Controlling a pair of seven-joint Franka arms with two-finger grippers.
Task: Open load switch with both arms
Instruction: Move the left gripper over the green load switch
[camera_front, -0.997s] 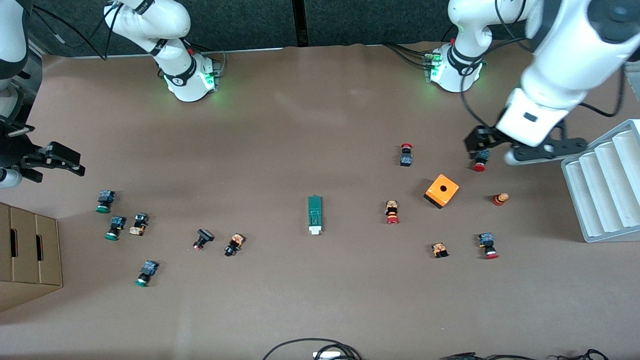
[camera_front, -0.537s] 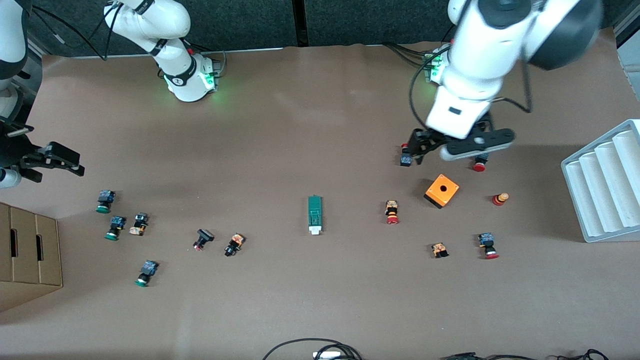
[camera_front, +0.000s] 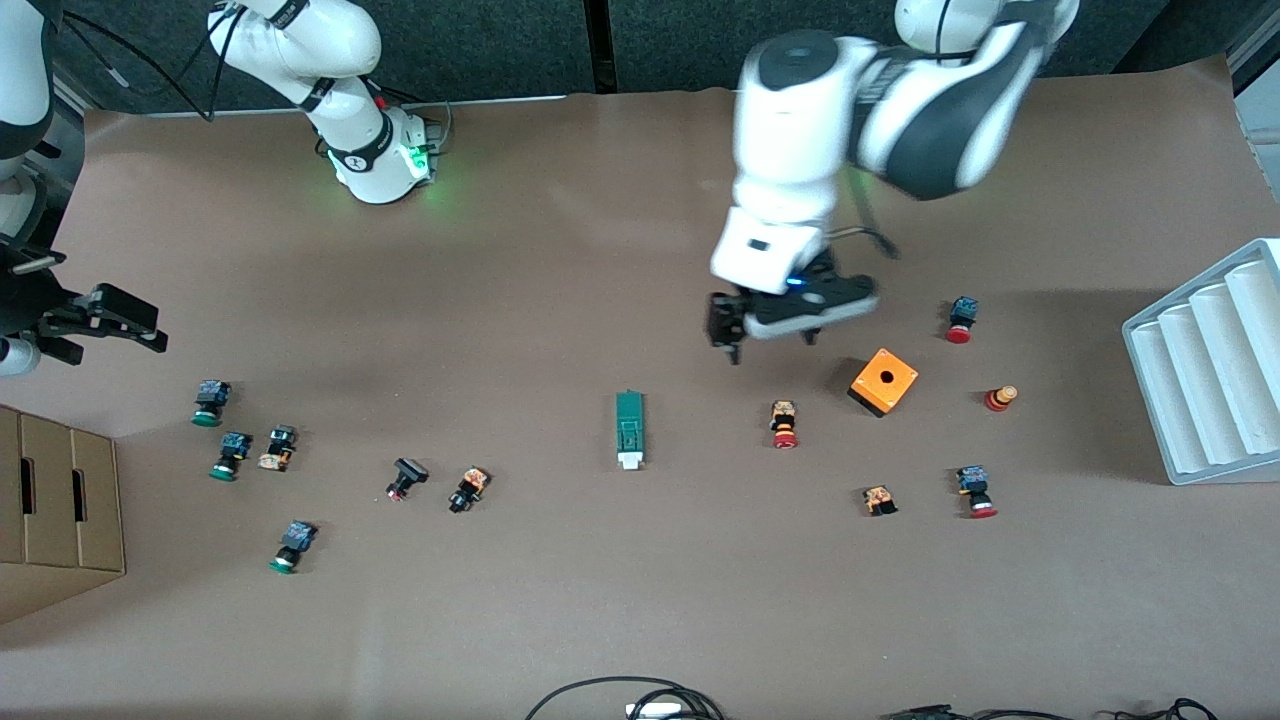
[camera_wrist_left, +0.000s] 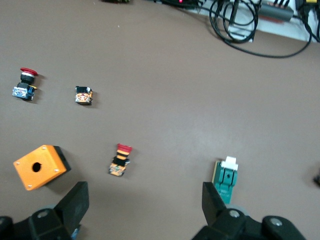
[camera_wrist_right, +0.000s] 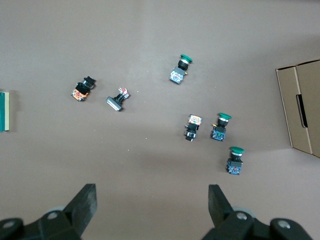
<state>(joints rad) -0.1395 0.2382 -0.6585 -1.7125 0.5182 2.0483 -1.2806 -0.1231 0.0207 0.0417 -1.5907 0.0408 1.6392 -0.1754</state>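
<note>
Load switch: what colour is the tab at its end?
White, on a green load switch body. It shows best in the left wrist view.

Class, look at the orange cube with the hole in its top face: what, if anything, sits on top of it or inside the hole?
Nothing rests on the orange cube; its top face is bare in both the front and left wrist views. The round hole shows only dark, so what lies inside cannot be seen.

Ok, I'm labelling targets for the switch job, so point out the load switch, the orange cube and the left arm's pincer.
load switch (camera_front: 629, 429): front view, on its green body.
orange cube (camera_front: 884, 381): front view, on its top face beside the hole.
left pincer (camera_front: 770, 335): front view, midway between its fingertips.
</note>
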